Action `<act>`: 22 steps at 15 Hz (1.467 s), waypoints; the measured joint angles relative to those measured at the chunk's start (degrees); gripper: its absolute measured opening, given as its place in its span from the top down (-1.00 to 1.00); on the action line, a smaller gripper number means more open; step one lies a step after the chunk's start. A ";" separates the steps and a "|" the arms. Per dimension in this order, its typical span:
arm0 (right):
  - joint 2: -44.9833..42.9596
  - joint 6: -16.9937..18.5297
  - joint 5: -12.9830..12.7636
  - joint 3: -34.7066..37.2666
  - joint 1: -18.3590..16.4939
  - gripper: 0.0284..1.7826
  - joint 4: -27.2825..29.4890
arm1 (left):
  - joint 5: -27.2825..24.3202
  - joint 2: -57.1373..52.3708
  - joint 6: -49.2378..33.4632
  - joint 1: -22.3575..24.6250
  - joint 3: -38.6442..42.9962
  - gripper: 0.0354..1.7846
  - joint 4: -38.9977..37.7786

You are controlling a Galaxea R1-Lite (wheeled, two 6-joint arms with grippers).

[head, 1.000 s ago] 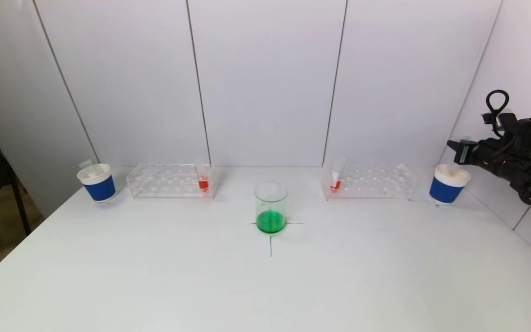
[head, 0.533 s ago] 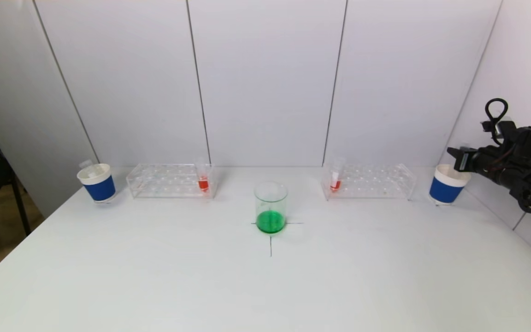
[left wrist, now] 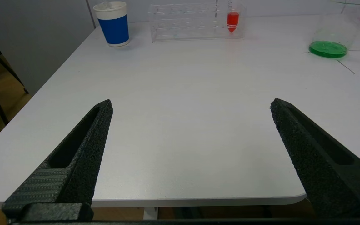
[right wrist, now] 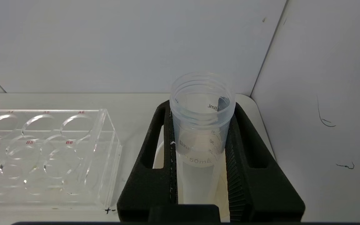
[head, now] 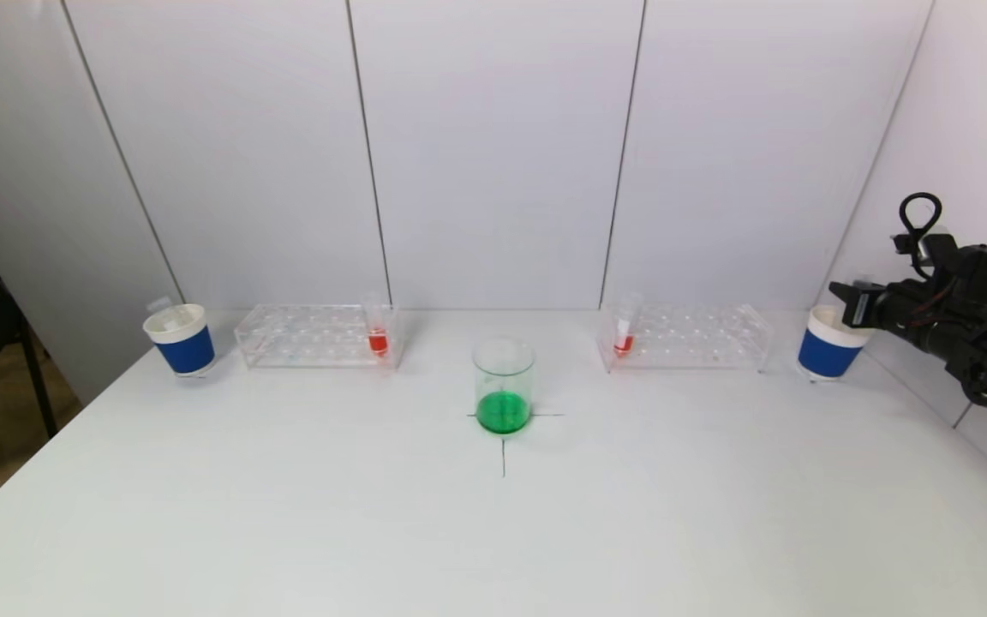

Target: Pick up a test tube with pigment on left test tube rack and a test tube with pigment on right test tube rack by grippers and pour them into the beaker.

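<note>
the right gripper (right wrist: 200,175) reaches over the blue-banded white paper cup (head: 828,352), clamping an empty clear plastic test tube (right wrist: 201,125) marked "50m"; the left gripper (left wrist: 191,106) gapes wide.

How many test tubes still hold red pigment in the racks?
2. One red tube stands at the left rack's inner end; another red tube stands at the right rack's inner end. The right hand grips an empty tube.

Left pincer (left wrist: 191,106) agape over table (left wrist: 183,93)
</note>
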 joint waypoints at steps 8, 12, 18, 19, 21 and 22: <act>0.02 -0.17 0.06 0.13 -0.02 0.40 0.00 | 0.00 0.00 0.00 0.00 0.00 -0.98 0.00; 0.02 -0.16 0.06 0.13 -0.02 -0.05 -0.06 | 0.00 0.00 0.00 0.00 0.00 -0.98 0.00; -0.27 -0.17 0.05 0.07 -0.18 -0.90 -0.09 | 0.02 0.00 0.00 0.00 0.00 -0.98 0.00; -0.57 -0.20 0.00 -0.06 -0.20 -0.96 -0.09 | 0.00 0.00 -0.01 0.00 0.00 -0.98 0.00; -1.65 -0.24 -0.02 -0.17 -0.20 -0.99 -0.06 | 0.00 0.00 0.00 0.00 0.00 -0.98 0.00; -2.34 -0.24 -0.05 -0.20 -0.11 -0.99 -0.04 | 0.02 0.00 -0.01 0.00 0.00 -0.98 0.00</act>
